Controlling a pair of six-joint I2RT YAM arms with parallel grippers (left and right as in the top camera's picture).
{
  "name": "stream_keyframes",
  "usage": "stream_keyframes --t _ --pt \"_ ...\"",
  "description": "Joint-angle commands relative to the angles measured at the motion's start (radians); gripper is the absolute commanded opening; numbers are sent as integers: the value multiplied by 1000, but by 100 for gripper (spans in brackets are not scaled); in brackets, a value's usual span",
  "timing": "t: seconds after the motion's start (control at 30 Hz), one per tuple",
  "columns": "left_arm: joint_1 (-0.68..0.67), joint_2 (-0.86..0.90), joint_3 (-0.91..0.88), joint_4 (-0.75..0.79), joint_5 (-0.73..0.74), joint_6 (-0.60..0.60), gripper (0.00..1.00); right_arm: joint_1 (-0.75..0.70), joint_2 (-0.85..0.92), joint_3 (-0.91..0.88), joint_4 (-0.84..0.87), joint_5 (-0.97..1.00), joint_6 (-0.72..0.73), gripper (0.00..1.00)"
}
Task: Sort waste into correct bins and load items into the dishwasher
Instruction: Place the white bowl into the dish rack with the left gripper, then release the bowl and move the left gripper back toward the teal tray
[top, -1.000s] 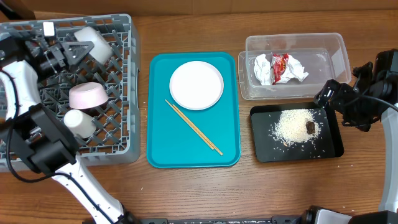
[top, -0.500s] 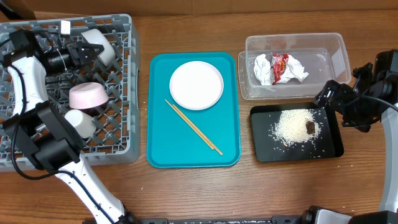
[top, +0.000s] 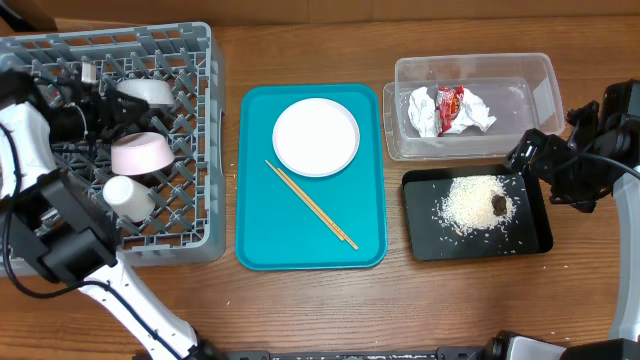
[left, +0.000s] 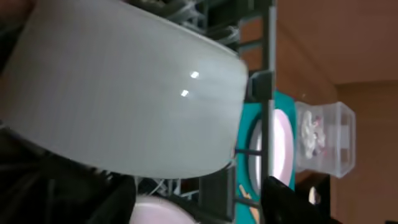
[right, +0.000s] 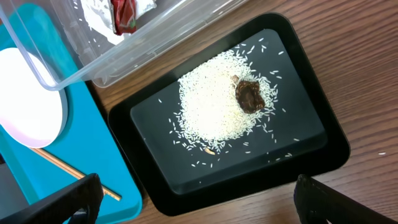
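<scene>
The small grey bowl (top: 145, 92) (left: 124, 93) lies on its side in the grey dish rack (top: 205, 150), just behind the pink bowl (top: 140, 153) (left: 158, 213) and the white cup (top: 128, 197). My left gripper (top: 113, 106) (left: 186, 208) is open right at the grey bowl, which fills its view. The white plate (top: 316, 136) and chopsticks (top: 312, 205) lie on the teal tray (top: 260, 235). Napkin (top: 425, 110) and red wrapper (top: 450, 105) are in the clear tub (top: 542, 75). Rice (top: 475, 200) (right: 214, 102) and a brown lump (right: 250, 96) sit in the black tray (top: 420, 240). My right gripper (top: 530, 170) (right: 208, 208) hangs open over the black tray's edge.
The rack's lattice wall (left: 268, 93) stands between my left gripper and the teal tray. Bare wooden table (top: 300, 310) runs along the front edge. The clear tub and black tray sit close together at the right.
My left gripper carried the grey bowl down and towards the front of the rack, then its jaws opened. The right arm has not moved.
</scene>
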Motion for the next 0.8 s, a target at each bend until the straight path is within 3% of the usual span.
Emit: stream_keyframes --t 0.0,0.17,0.33,0.63,0.77 --pt "-7 -96 6 -8 -84 -1 74 1 -11 8 2 -4 -4 100" --pt "-30 -232 6 -26 -127 -9 100 1 -11 8 2 -4 -5 100" --pt "-121 -380 6 -49 -286 -54 100 1 -11 8 2 -4 -5 100" --pt "-387 -544 6 -175 -771 -151 100 1 -11 8 2 -3 -5 100" --pt "-467 -606 5 -216 -819 -177 100 1 -11 8 2 -3 -5 100"
